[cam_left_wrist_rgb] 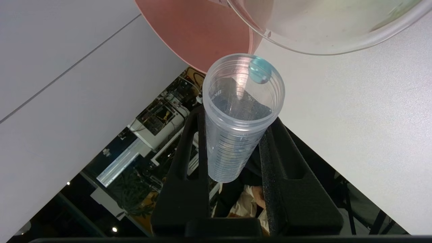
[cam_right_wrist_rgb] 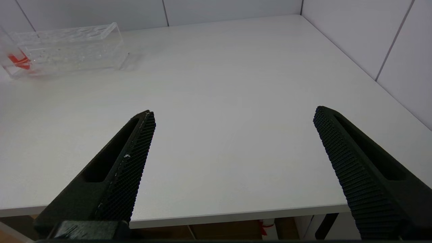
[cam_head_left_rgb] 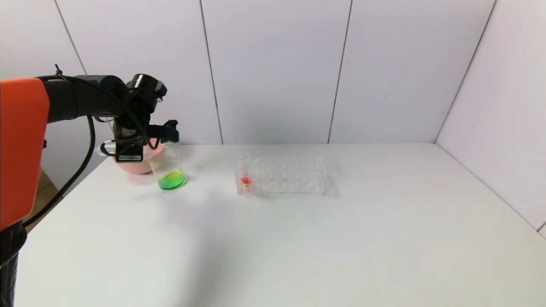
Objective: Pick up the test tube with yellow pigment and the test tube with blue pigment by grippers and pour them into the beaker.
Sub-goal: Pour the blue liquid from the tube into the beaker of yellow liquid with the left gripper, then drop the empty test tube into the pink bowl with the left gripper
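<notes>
1. Beside the beaker [cam_head_left_rgb: 167, 168], on its left and raised off the counter [cam_head_left_rgb: 298, 238], the left pincer [cam_left_wrist_rgb: 236, 111] is pinching the test tube with blue pigment [cam_left_wrist_rgb: 240, 114], whose open mouth is showing a blue drop at its rim.
2. Green liquid is sitting in the beaker, and the pink bowl [cam_head_left_rgb: 138, 164] is standing just behind it.
3. Right of the beaker, the clear rack [cam_head_left_rgb: 283, 175] is holding a red-orange tube [cam_head_left_rgb: 245, 177].
4. Well apart from the beaker, the right pincer [cam_right_wrist_rgb: 233, 135] is hanging spread wide, holding nothing.
</notes>
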You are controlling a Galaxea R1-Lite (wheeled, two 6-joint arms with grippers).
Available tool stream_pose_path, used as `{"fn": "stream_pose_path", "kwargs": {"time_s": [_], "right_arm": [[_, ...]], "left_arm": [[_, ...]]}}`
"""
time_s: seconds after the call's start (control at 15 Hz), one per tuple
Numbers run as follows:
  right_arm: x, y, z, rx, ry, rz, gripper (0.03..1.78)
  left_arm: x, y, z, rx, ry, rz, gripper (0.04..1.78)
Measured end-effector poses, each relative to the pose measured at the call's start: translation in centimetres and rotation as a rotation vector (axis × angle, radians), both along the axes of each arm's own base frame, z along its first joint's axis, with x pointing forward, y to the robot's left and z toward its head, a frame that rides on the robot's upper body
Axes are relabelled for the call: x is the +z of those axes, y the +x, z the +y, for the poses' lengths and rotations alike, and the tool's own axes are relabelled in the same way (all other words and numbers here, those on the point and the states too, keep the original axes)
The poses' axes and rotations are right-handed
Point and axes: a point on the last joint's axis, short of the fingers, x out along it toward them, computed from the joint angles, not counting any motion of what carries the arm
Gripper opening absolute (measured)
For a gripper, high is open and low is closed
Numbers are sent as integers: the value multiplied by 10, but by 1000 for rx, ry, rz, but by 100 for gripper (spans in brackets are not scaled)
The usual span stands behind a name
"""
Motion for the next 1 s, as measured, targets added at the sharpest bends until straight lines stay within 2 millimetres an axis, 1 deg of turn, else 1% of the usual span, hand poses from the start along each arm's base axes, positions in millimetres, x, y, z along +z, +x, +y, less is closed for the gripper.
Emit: {"fn": "stream_pose_path", "kwargs": {"time_s": [0.67,0.87,1.0], "right_arm": [[0,0,0,0,0,0,171],[0,0,0,-1,0,0,171],[0,0,0,-1,0,0,171]], "left_arm": [[-2,1,0,11,17,8,46],[3,-2,0,-12,-24,-8,46],[10,-3,2,-52,-106,-41,46]]}}
